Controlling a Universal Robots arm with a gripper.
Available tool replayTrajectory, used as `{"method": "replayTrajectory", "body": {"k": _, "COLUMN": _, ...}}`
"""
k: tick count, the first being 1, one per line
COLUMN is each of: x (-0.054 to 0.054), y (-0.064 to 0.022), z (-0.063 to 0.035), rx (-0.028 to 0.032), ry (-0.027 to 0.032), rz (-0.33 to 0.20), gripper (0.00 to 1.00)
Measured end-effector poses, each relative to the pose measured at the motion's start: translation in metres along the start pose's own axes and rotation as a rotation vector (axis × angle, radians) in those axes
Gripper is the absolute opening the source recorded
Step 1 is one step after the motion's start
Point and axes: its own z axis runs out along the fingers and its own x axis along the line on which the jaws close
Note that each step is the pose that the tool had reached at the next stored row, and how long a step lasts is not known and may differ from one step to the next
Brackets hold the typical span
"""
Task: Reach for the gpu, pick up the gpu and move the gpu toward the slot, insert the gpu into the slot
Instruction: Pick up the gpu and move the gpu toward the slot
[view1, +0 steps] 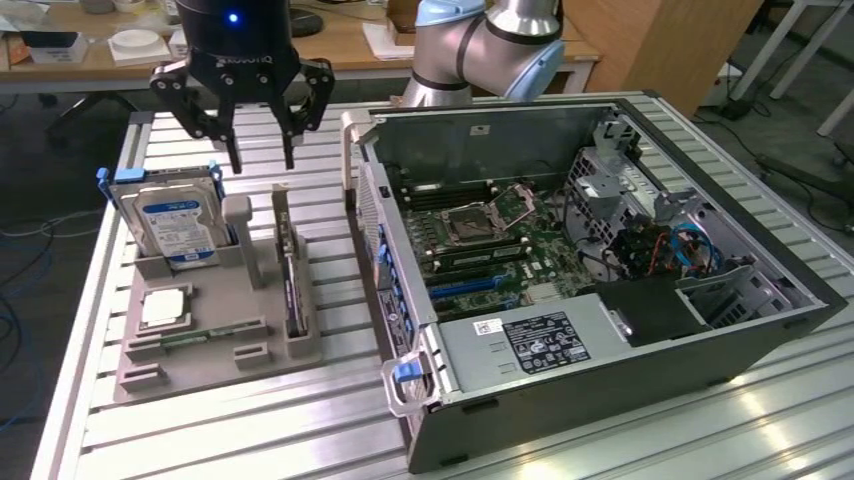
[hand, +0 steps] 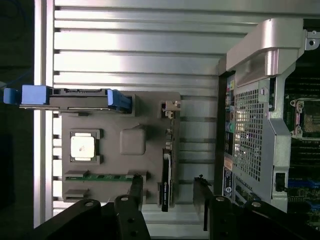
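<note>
Hovering over the far end of the grey moulded tray, the black hand has its fingers spread wide, gripping nothing. The flat green gpu card stands on edge along the tray's side nearest the open black computer case on the slatted metal bench.

We see a table of silver ribs in parallel stripes. At 9 o'clock in the exterior view, a matte grey holder carries a silver hard drive with a blue-and-white label and blue side rails, a silver processor chip, a green memory stick and the black-and-green gpu. At 11 o'clock the gripper is black with 1 blue light. The case is dark grey with a blue handle; its motherboard is green with blue slots.
</note>
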Motion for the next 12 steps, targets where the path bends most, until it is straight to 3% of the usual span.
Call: {"method": "replayTrajectory", "body": {"k": 12, "x": 0.0, "y": -0.0029, "z": 0.0168, "rx": 0.0001, "ry": -0.0033, "rz": -0.014, "gripper": 0.53}}
